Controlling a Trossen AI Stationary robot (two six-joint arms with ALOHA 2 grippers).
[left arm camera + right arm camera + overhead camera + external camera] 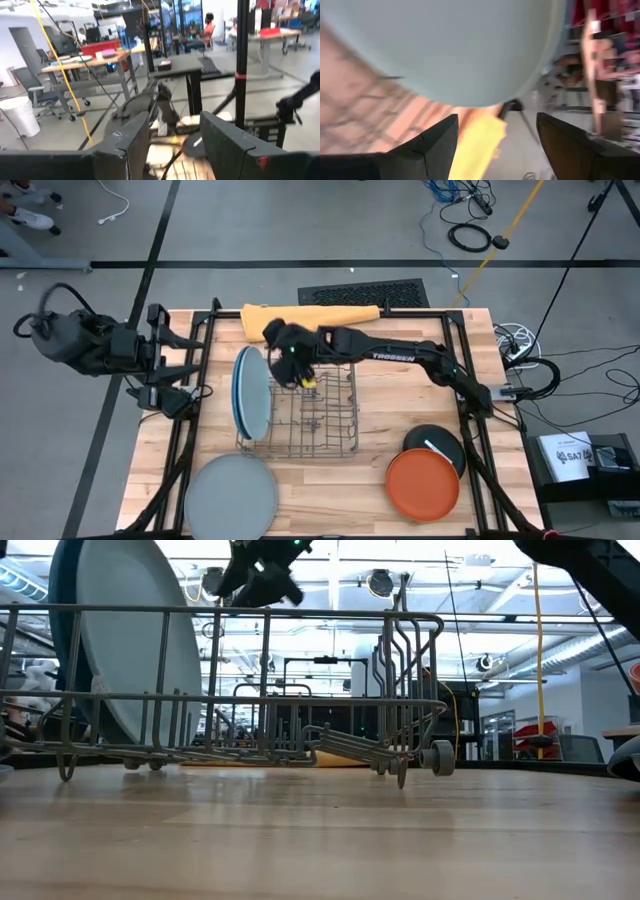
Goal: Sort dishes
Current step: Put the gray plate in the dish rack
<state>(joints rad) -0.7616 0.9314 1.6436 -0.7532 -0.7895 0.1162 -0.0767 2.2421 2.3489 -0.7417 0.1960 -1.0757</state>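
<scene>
A light blue plate (254,395) stands on edge in the left end of the wire dish rack (315,425), with a darker blue plate (237,392) just behind it. In the low view both plates (135,650) lean in the rack's slots. My right gripper (288,365) hovers open over the rack's far left part, just beside the light blue plate (445,50), with nothing between its fingers (495,122). A grey plate (232,495) lies flat at the near left. An orange plate (423,485) partly covers a black plate (437,442) at the near right. My left gripper (185,370) waits open at the table's left edge.
A folded orange cloth (310,317) lies along the table's far edge behind the rack. The rack's right half (400,690) holds no plates. Bare wood shows between the rack and the near edge. Dark frame rails (470,380) run along the table's sides.
</scene>
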